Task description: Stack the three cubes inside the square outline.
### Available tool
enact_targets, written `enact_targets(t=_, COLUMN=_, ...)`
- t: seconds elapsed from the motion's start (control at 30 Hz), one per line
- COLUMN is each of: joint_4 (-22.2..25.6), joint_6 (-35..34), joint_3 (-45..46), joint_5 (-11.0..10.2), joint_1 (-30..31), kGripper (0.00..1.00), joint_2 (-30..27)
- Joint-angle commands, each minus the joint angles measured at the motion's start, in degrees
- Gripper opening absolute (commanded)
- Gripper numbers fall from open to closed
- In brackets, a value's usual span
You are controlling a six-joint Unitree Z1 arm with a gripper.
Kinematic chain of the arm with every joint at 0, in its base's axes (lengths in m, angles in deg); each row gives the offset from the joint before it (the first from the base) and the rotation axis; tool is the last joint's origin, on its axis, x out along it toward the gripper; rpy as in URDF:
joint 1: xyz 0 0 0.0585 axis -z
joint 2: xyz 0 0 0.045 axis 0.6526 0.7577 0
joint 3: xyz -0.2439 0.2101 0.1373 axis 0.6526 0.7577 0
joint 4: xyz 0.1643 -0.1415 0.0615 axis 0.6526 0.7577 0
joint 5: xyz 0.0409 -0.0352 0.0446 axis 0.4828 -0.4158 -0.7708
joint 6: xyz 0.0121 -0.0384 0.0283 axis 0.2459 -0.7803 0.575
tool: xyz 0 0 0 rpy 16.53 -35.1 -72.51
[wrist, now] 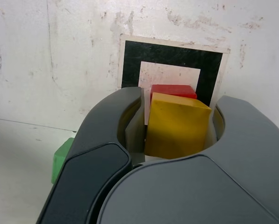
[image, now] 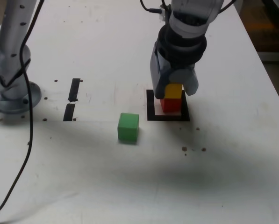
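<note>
1. The cubes looked stiff and solid, probably light, with flat smooth faces that a clamp could slip on if it closed off-centre; none looked fragile.
2. Best hold, as I judged it: two opposite side faces, square on and near mid-height, so a cube would not twist between the pads.
3. The gripper (image: 173,88) pointed down over the square outline (image: 151,108), its jaws clamped on the yellow cube (image: 174,91) by opposite sides. In the wrist view that cube (wrist: 176,126) sat slightly turned between the jaws, one flat face toward the camera.
4. The yellow cube was right on top of the red cube (image: 170,105); whether its weight already rested there I could not tell.
5. The red cube stood inside the outline on its pale centre, and in the wrist view only its far top edge (wrist: 173,90) peeped past the yellow one.
6. The green cube (image: 128,127) sat alone on the white table (image: 232,154), outside the outline, toward the exterior view's left of it and nearer the camera, not yet stacked.
7. All three were plain, equal-sized blocks, each narrower than the gripper; the outline (wrist: 130,65) was a thick black border, about twice as wide as a cube.
8. Judged progress: second cube being placed, green one left.
</note>
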Motion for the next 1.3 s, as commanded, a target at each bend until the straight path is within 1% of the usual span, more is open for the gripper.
enact_targets(t=0.0, joint_4=-0.15, joint_6=-0.03, joint_3=0.45, joint_5=0.19, joint_1=-0.12, kGripper=0.59, joint_2=-0.16)
enact_targets(t=0.07, joint_4=-0.31, joint_6=-0.03, joint_3=0.96, joint_5=0.38, joint_1=-0.12, kGripper=0.76, joint_2=-0.51)
enact_targets(t=0.1, joint_4=-0.38, joint_6=-0.03, joint_3=1.20, joint_5=0.43, joint_1=-0.12, kGripper=0.83, joint_2=-0.73)
enact_targets(t=0.17, joint_4=-0.40, joint_6=-0.06, joint_3=1.53, joint_5=0.47, joint_1=-0.12, kGripper=0.93, joint_2=-1.23)
enact_targets(t=0.2, joint_4=-0.40, joint_6=-0.07, joint_3=1.61, joint_5=0.47, joint_1=-0.12, kGripper=0.96, joint_2=-1.51)
enact_targets(t=0.27, joint_4=-0.36, joint_6=-0.10, joint_3=1.61, joint_5=0.43, joint_1=-0.12, kGripper=0.99, joint_2=-2.17)
enact_targets(t=0.43, joint_4=0.39, joint_6=-0.21, joint_3=0.89, joint_5=0.29, joint_1=0.28, kGripper=1.00, joint_2=-5.14)
enact_targets(t=0.53, joint_4=2.69, joint_6=-0.39, joint_3=-0.25, joint_5=0.40, joint_1=1.05, kGripper=1.00, joint_2=-8.18)
enact_targets(t=0.6, joint_4=4.83, joint_6=-0.19, joint_3=-0.58, joint_5=0.86, joint_1=1.63, kGripper=1.00, joint_2=-10.56)
enact_targets(t=0.67, joint_4=6.38, joint_6=0.79, joint_3=0.27, joint_5=1.95, joint_1=2.26, kGripper=1.00, joint_2=-13.50)
enact_targets(t=0.73, joint_4=6.76, joint_6=2.29, joint_3=2.56, joint_5=3.82, joint_1=3.02, kGripper=1.00, joint_2=-16.76)
enact_targets(t=0.83, joint_4=5.13, joint_6=4.28, joint_3=7.89, joint_5=6.76, joint_1=4.82, kGripper=1.00, joint_2=-21.07)
enact_targets(t=0.9, joint_4=3.61, joint_6=4.76, joint_3=11.58, joint_5=8.45, joint_1=6.33, kGripper=1.00, joint_2=-22.80)
enact_targets(t=1.0, joint_4=1.04, joint_6=4.78, joint_3=16.49, joint_5=10.91, joint_1=8.50, kGripper=1.00, joint_2=-23.81)
enact_targets(t=1.07, joint_4=-0.71, joint_6=4.52, joint_3=19.31, joint_5=13.25, joint_1=9.83, kGripper=1.00, joint_2=-23.74)
enact_targets(t=1.13, joint_4=-1.95, joint_6=3.92, joint_3=20.93, joint_5=14.86, joint_1=10.79, kGripper=1.00, joint_2=-23.34)
enact_targets(t=1.2, joint_4=-2.92, joint_6=3.28, joint_3=21.64, joint_5=15.85, joint_1=11.45, kGripper=1.00, joint_2=-22.44)
enact_targets(t=1.27, joint_4=-3.58, joint_6=2.77, joint_3=21.76, joint_5=16.26, joint_1=11.79, kGripper=0.99, joint_2=-21.07)
